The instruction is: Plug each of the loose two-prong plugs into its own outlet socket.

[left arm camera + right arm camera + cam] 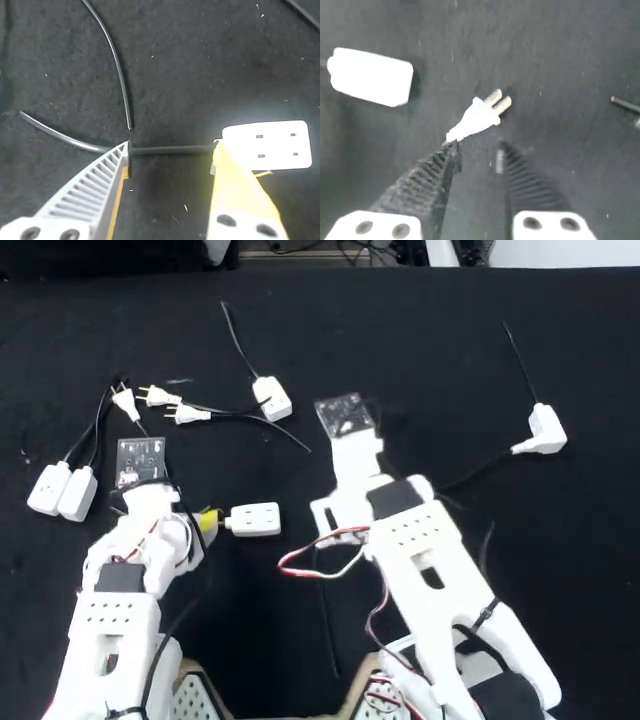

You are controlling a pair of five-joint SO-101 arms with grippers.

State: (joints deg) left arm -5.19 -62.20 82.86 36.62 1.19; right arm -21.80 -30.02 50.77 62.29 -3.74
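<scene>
While jaws are parted on the left gripper (pixel 170 148) and right gripper (pixel 477 150), a plug (pixel 477 116) (ungrasped) should probably be clamped next.

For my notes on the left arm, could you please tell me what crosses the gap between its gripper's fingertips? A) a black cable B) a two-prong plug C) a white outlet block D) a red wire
A: in the left wrist view, a black cable runs straight across the gap of the open left gripper, toward the white outlet block, which lies off to one side.
</scene>
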